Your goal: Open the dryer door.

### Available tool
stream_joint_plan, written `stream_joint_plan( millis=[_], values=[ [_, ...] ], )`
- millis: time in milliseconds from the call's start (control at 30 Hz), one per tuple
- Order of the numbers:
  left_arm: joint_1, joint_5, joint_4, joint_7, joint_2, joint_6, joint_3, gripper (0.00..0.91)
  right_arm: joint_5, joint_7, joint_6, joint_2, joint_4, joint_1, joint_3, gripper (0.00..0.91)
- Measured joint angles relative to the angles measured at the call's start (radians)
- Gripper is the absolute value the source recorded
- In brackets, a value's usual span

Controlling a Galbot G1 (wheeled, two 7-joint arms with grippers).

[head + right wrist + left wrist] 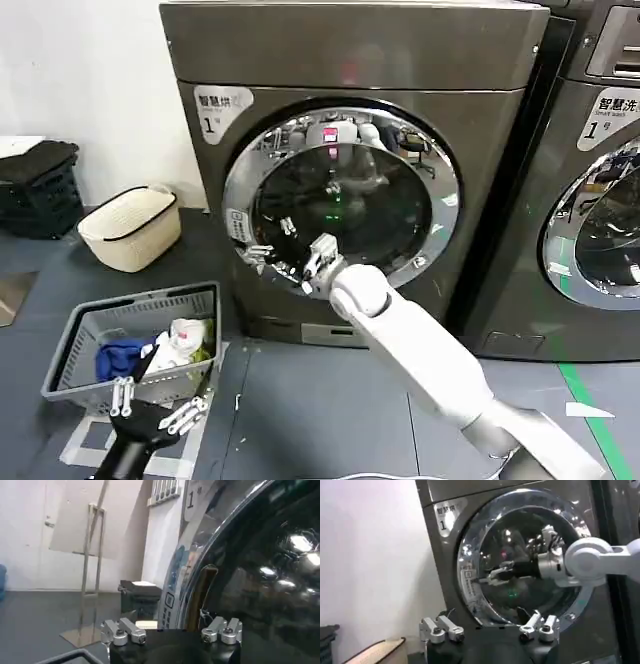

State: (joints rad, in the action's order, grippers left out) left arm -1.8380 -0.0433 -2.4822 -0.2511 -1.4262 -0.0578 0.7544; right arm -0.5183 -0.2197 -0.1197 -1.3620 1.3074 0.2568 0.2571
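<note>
Right gripper [300,268] released, fingers spread at door [340,195] ring's left edge; should hook the rim, then pull outward. Left gripper [155,405] released, parked low.

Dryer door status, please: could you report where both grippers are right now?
Right gripper open at the dryer door lower-left chrome ring. Door looks shut. Left gripper open, parked low by the laundry basket.

The dryer door [340,200] sits on the front of the dryer [350,60], with a second machine [590,180] just beside it on the right. The right gripper [290,262] reaches the door's lower left rim. On the floor left of the dryer stand a basket [130,228] and, nearer, a laundry crate [90,330]; the left gripper [155,405] hangs just before the crate.
</note>
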Motion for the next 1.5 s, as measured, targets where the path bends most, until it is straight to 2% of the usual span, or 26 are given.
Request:
stream_joint_plan(
  millis=[533,667,967,1233,1500],
  values=[
    [-0.004,0.0,-0.001,0.0,0.0,0.001,0.003,0.907,0.002,-0.094,0.03,-0.045,-0.122,-0.062,0.019,0.907],
    [-0.004,0.0,0.0,0.0,0.0,0.001,0.002,0.907,-0.023,-0.135,0.038,-0.042,-0.126,-0.066,0.026,0.907],
    [0.012,-0.027,0.012,0.0,0.017,-0.021,0.023,0.907,-0.077,-0.218,0.04,0.0,-0.078,-0.054,0.055,0.907],
    [0.045,-0.127,0.028,-0.016,0.073,-0.069,0.059,0.907,-0.113,-0.287,0.068,0.07,-0.011,-0.051,0.089,0.907],
    [0.096,-0.181,0.064,-0.04,0.13,-0.076,0.119,0.907,-0.168,-0.349,0.08,0.158,0.081,-0.027,0.109,0.907]
  ],
)
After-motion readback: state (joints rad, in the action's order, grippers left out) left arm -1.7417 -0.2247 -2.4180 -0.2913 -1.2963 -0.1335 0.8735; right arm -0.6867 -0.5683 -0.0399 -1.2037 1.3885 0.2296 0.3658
